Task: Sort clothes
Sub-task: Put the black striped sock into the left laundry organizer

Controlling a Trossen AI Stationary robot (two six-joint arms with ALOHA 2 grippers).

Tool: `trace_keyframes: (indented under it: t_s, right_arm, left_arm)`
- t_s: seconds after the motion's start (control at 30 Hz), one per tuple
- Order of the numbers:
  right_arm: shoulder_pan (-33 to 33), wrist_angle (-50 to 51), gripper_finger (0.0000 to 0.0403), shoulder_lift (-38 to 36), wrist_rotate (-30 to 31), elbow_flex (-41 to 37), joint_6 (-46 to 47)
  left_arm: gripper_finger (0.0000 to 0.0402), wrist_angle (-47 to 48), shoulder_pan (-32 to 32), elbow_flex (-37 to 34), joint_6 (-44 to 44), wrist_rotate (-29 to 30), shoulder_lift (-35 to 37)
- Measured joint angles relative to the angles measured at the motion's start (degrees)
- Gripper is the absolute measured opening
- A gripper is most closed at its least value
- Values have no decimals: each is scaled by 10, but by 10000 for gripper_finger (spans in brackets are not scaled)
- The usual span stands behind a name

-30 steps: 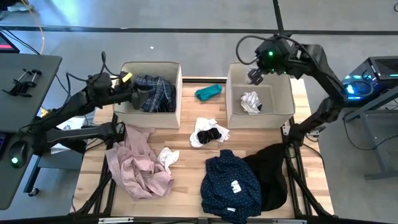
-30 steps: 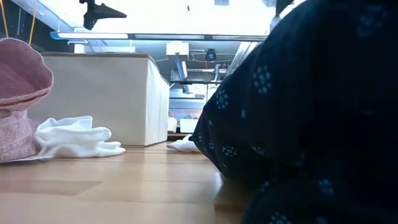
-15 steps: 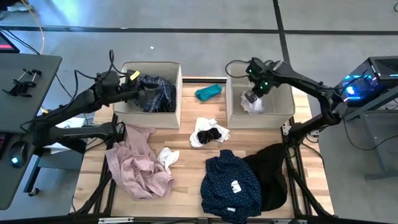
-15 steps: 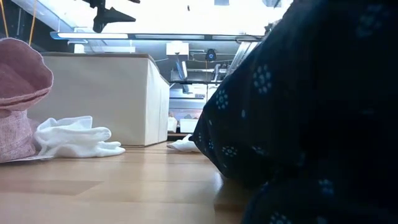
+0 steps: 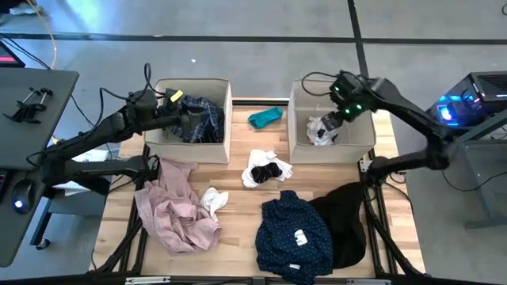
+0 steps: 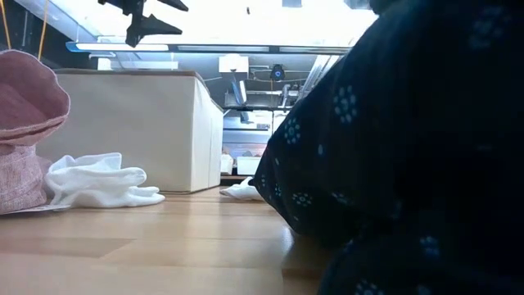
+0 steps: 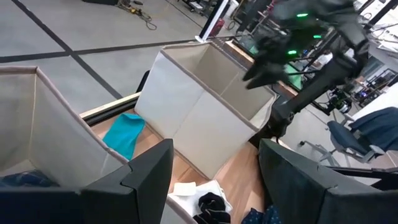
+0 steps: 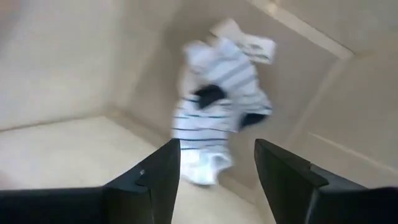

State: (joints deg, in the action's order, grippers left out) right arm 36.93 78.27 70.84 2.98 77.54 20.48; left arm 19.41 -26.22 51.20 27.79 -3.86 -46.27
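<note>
I have the right gripper (image 5: 329, 125) over the right beige box (image 5: 301, 95) in the upper right of the high view, fingers spread, pinching nothing. A white striped sock (image 8: 214, 112) lies inside that box just past my fingertips. My left gripper (image 5: 190, 127) hangs over the left beige box (image 5: 226, 119) in the upper left, fingers spread wide above the blue plaid shirt (image 5: 207, 111). Between the boxes sits the teal piece (image 5: 264, 117); below it, a white and black sock bundle (image 5: 265, 168). Lower left I see the pale pink shirt (image 5: 174, 210) touching a white sock (image 5: 214, 199). Bottom centre lies the navy dotted shirt (image 5: 295, 233), overlapping the black garment (image 5: 344, 218).
</note>
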Motion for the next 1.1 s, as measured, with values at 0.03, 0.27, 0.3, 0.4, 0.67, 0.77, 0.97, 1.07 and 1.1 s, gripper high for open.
trace_keyframes:
  t_s: [0.03, 0.27, 0.3, 0.4, 0.67, 0.77, 0.97, 1.07, 1.1]
  right_arm:
    - [-22, -7, 194, -17, 2, 0, 23]
    - [-239, -69, 194, -104, 38, -18, 141]
    - [-273, -78, 194, -106, 40, -20, 142]
    - [-375, -115, 194, -96, 45, -31, 163]
    - [-519, -258, 194, 41, 38, -43, 165]
    - [-527, -325, 194, 100, 2, -43, 60]
    - [-516, -403, 194, 194, 15, -43, -159]
    - [-494, -411, 193, 237, 50, -43, -221]
    - [-484, -410, 191, 253, 56, -43, -237]
  left_arm:
    - [225, 0, 0, 0, 0, 0, -1]
    - [225, 0, 0, 0, -10, 0, -1]
    - [225, 0, 0, 0, -10, 0, -1]
    - [225, 0, 0, 0, -15, 0, -1]
    - [225, 0, 0, 0, -17, 0, -1]
    - [225, 0, 0, 0, -17, 0, -1]
    - [225, 0, 0, 0, -19, -17, -1]
    - [225, 0, 0, 0, -19, -30, -1]
    - [225, 0, 0, 0, -19, -35, -1]
